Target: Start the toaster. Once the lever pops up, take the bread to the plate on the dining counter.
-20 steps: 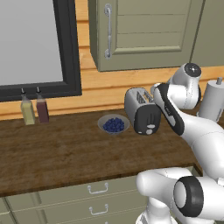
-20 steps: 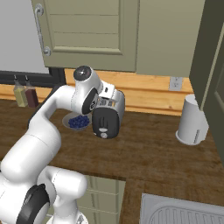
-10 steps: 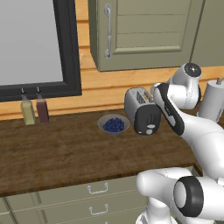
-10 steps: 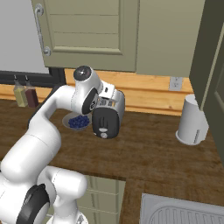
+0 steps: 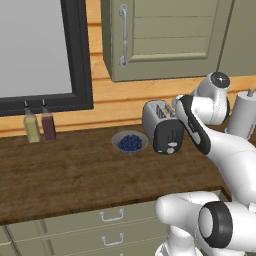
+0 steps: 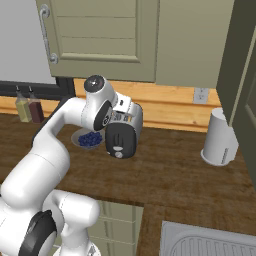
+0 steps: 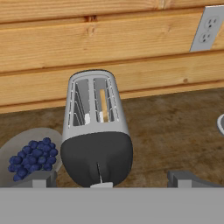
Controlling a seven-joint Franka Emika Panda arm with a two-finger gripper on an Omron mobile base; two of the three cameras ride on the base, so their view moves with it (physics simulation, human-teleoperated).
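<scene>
The gripper (image 7: 111, 178) is held with its jaws spread wide and nothing between them; the two grey fingertips (image 7: 38, 178) are seen low in the hand view, one at each side of the toaster's black end. The hand is poised just in front of and above that end face, apart from it as far as can be told. The toaster (image 7: 96, 129) is seen end-on in the hand view, its silver body running away toward the wooden wall, two slots open on top. The bread (image 7: 103, 106) is seen as a thin tan edge standing in the right-hand slot. The lever (image 7: 102, 185) is glimpsed as a pale tab at the bottom of the black face, below a thin vertical slit. In the base views the toaster (image 5: 161, 126) (image 6: 122, 135) is set on the brown wooden worktop (image 5: 75, 175), with the white knob (image 5: 171, 150) low on its black face. Just beside the toaster a small bowl of blue berries (image 5: 130, 142) is placed, near but not clearly touching. Two bottles (image 5: 39, 125) are stood close together along the wall, under a dark-framed window. A white paper-towel roll (image 6: 218, 137) is stood on the other side of the toaster, and a wall socket (image 7: 205, 28) is mounted above. Green cabinets (image 5: 165, 37) are hung overhead.
</scene>
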